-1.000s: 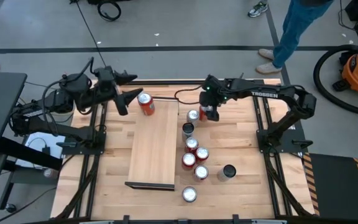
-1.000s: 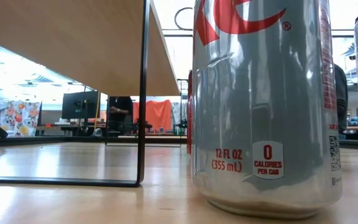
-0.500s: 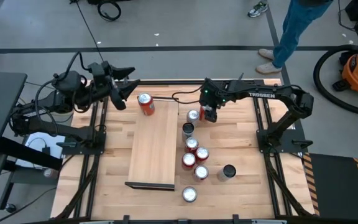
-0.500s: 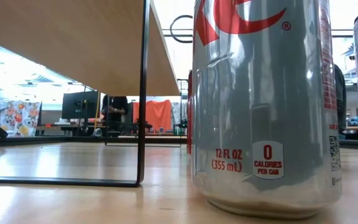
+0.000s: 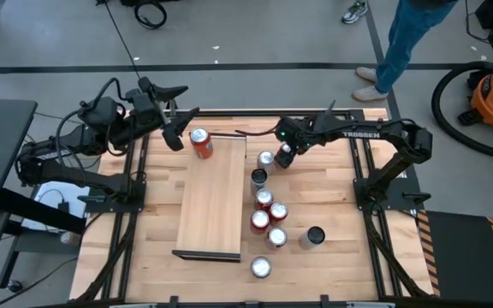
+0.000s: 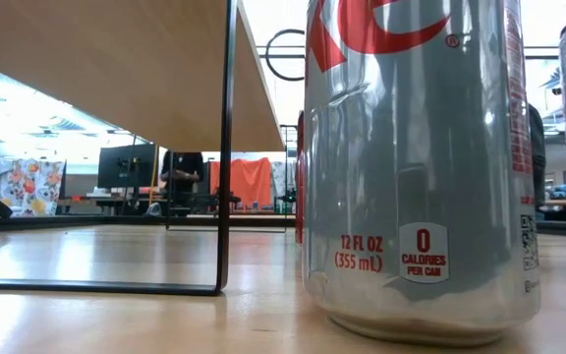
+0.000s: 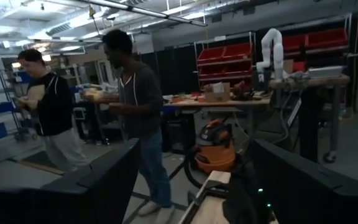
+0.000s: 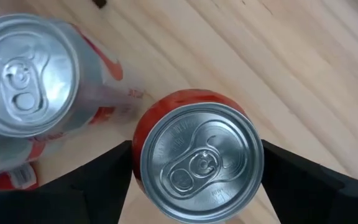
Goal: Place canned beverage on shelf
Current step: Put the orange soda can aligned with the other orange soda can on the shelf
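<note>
looking straight down on a wooden table [image 5: 332, 197] with a pale shelf [image 5: 213, 198] lying lengthwise a little left of centre. one red can [image 5: 200, 142] already stands at the shelf's 12 o'clock end. a loose column of cans [image 5: 266, 214] stands on the table at the shelf's 3 o'clock side, with a dark can [image 5: 315, 236] further right and a silver can [image 5: 261, 267] near the table's 6 o'clock edge.

the right gripper [image 5: 286, 156] reaches in from 3 o'clock and sits over the top of that column. its wrist view shows a red can [image 8: 197, 158] standing upright between the two dark fingers [image 8: 101, 177], top lid up, with a small gap on each side; the jaws stand open around it and do not yet look pressed on. a silver can [image 8: 33, 78] stands close beside it.

the left gripper [image 5: 176, 128] waits raised at the shelf's 11 o'clock corner, jaws spread and empty, its camera looking out at people in the room.

the can is likely a thin, smooth aluminium cylinder: fairly heavy if full, slippery, and easy to dent if squeezed hard. the best hold seems to be across the straight side wall near mid-height, firm but gentle, keeping it upright and clear of its close neighbour.
</note>
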You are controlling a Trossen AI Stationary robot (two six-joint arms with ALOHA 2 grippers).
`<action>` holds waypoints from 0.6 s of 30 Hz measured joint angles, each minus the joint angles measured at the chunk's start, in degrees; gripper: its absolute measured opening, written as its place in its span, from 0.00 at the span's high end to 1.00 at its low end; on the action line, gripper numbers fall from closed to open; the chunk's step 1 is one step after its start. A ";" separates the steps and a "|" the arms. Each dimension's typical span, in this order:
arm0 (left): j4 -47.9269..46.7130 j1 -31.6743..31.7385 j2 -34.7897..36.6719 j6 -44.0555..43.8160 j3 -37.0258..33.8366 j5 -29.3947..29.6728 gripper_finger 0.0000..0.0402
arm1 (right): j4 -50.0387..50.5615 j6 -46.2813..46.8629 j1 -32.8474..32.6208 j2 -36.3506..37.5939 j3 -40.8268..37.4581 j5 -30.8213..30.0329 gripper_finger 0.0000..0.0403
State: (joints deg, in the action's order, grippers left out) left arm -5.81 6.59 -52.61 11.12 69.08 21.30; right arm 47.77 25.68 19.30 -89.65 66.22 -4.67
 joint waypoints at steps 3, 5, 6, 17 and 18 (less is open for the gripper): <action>0.22 0.00 -0.28 -0.17 0.00 0.10 0.21 | 1.43 -0.16 -0.06 -0.14 0.57 1.27 0.16; -0.05 0.00 -0.49 -1.59 0.00 0.05 0.21 | 2.29 -0.34 -0.07 -0.31 1.03 2.61 0.14; -0.11 0.00 -0.49 -2.33 0.00 -0.08 0.21 | 2.27 -1.16 -0.16 -0.40 1.23 2.80 0.13; -0.10 -0.07 -0.11 -10.93 0.00 -1.64 0.21 | 1.36 -12.32 1.33 -0.33 2.29 3.60 0.07; -0.33 -0.05 -0.22 -12.12 0.00 -2.54 0.21 | 1.28 -13.55 1.54 -0.33 2.29 3.91 0.07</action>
State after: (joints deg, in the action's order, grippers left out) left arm -6.13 6.54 -52.83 -1.00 69.08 18.76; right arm 49.05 12.13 20.84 -89.97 68.51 -0.75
